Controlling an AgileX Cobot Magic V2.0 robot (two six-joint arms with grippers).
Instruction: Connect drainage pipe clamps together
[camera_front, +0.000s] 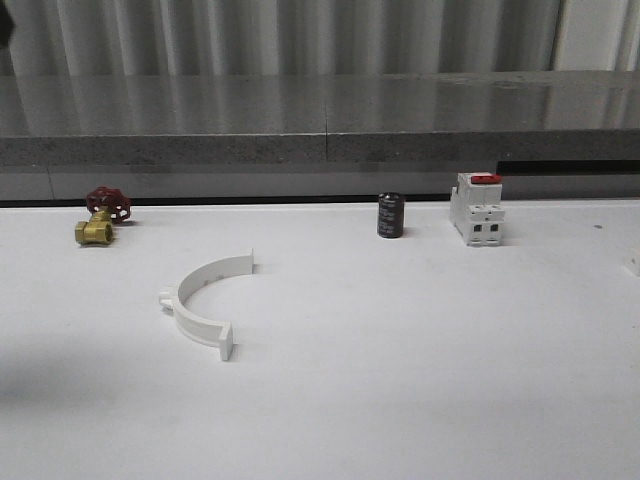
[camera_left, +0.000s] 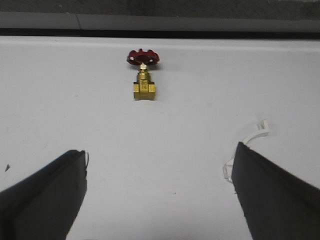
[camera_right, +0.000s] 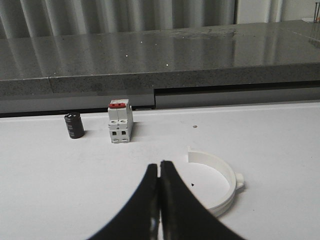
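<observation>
From the front we see one clamp lying flat on the white table, left of centre, its arc bulging toward nine o'clock and its open side facing three o'clock. One end tab sits at about one o'clock of the arc, the other at about five o'clock, and a small lug juts out on the nine o'clock side. At about ten o'clock from it, near the table's far edge, stands a brass valve with a red handwheel. A dark cylinder and a white block with a red top stand at the far edge right of centre, close together but not touching.

The left wrist view gives us what the front does not: the left gripper, its two dark fingers spread wide apart over bare table with nothing between them. The valve lies ahead of it, and part of a clamp peeks out beside one finger.

The right wrist view shows us the right gripper with its fingertips pressed together, holding nothing. Just beside it lies a second clamp, flat on the table and apart from the fingers. The cylinder and the block stand farther off.
</observation>
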